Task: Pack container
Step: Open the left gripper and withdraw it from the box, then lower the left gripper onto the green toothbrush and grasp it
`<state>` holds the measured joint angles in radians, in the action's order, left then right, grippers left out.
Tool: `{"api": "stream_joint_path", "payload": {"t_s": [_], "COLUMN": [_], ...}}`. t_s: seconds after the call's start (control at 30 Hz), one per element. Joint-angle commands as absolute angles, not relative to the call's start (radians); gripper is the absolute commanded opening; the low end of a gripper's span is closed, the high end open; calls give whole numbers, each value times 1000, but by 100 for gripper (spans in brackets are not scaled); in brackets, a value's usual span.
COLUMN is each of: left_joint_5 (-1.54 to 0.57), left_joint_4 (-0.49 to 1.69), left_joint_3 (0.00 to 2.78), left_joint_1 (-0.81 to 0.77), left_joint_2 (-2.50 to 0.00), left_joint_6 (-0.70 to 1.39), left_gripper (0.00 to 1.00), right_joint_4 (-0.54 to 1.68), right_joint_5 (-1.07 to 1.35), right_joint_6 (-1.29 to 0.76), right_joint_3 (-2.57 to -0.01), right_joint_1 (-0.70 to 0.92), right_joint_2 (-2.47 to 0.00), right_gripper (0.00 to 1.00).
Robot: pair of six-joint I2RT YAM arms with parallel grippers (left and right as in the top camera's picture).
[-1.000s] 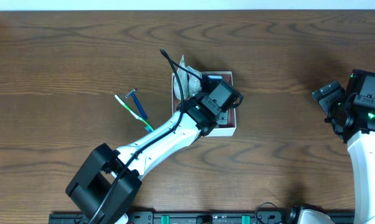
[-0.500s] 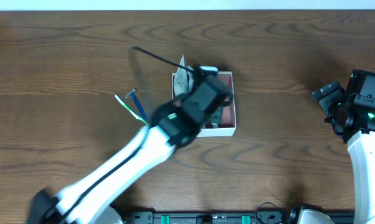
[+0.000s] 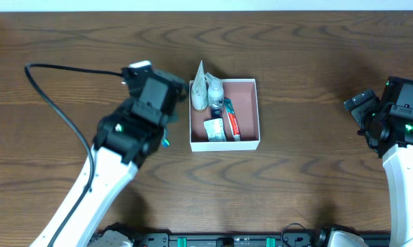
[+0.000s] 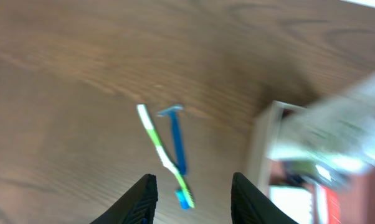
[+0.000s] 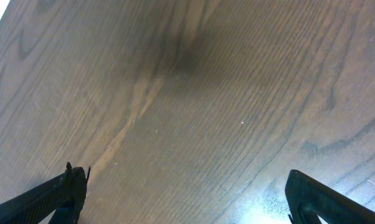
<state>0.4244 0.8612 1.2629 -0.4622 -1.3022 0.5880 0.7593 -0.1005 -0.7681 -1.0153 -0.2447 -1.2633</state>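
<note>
Left hand (image 4: pixel 192 186) part open and empty, above toothbrush (image 4: pixel 155 138) and razor (image 4: pixel 177 142), which lie close together. Container (image 3: pixel 257 113) at centre of bench (image 3: pixel 316 62), just right of them. Advice: descend straight, straddle one handle only, close gently.

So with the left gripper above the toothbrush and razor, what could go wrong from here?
1. The toothbrush and razor converge and seem to touch at one end, so the open left gripper may catch both or knock one aside.
2. Both lie thin and flat on the table; the fingers could scrape wood or slip.
3. The container is crowded on its left side, with a white tube leaning over the rim, so a long item may not settle flat.
</note>
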Motion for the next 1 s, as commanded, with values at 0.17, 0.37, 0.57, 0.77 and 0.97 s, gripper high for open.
{"api": "stream_joint_path", "payload": {"t_s": [0.17, 0.37, 0.57, 0.77, 0.97], "left_joint_5": [341, 195, 64, 33, 33], "left_joint_4": [809, 802, 803, 803, 802], "left_joint_3": [1245, 1245, 1245, 1245, 1226], "left_joint_1": [-309, -215, -153, -141, -141], "left_joint_2": [-1525, -1693, -1806, -1870, -1876], "left_joint_6": [616, 654, 656, 657, 669], "left_gripper": [40, 40, 40, 40, 40], "right_joint_4": [760, 760, 760, 760, 760], "right_joint_5": [-104, -104, -104, -104, -104], "right_joint_6": [-754, -754, -754, -754, -754], "right_joint_3": [-1025, -1025, -1025, -1025, -1025], "right_joint_1": [-252, -252, -252, -252, -252], "right_joint_2": [-1266, -1266, -1266, -1266, -1266], "right_gripper": [99, 99, 99, 99, 99]}}
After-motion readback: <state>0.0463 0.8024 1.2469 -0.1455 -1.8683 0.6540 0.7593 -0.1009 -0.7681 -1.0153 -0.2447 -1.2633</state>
